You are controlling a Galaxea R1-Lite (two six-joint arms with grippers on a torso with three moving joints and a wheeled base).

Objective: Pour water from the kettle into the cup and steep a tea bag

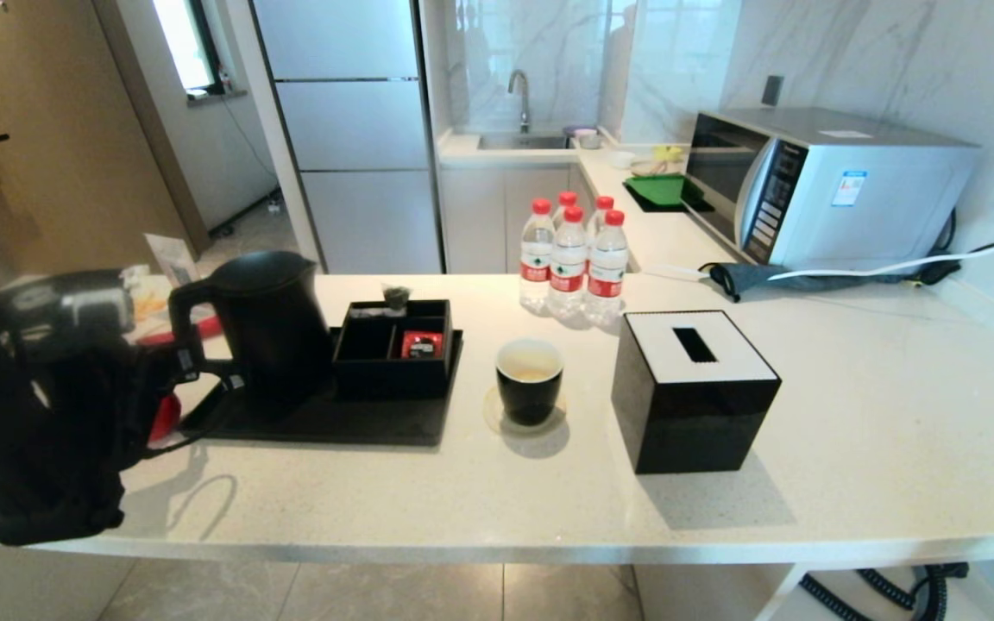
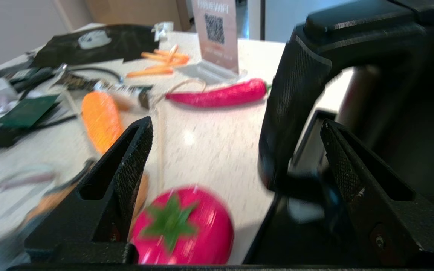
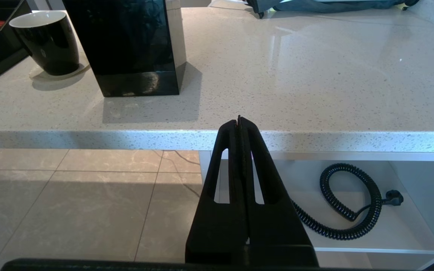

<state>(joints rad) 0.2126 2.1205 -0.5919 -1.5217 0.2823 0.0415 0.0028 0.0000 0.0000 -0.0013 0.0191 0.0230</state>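
Note:
The black kettle (image 1: 266, 326) stands on a black tray (image 1: 359, 421) at the left of the counter. My left gripper (image 1: 189, 355) is open at its loop handle. In the left wrist view the handle (image 2: 290, 109) stands between the two fingers (image 2: 136, 158), nearer one of them, and neither finger touches it. The black cup (image 1: 530, 379) sits on a coaster right of the tray, with pale liquid (image 1: 529, 373) inside. A small dark tea bag (image 1: 395, 296) lies at the back of the compartment box (image 1: 393, 349). My right gripper (image 3: 239, 119) is shut and empty, above the counter's front edge.
A black tissue box (image 1: 691, 388) stands right of the cup. Red-capped bottles (image 1: 570, 259) and a microwave (image 1: 825, 185) are behind. A toy tomato (image 2: 179, 226), a red chili (image 2: 217, 96) and a carrot (image 2: 100, 120) lie left of the kettle. A coiled cable (image 3: 349, 207) lies under the counter.

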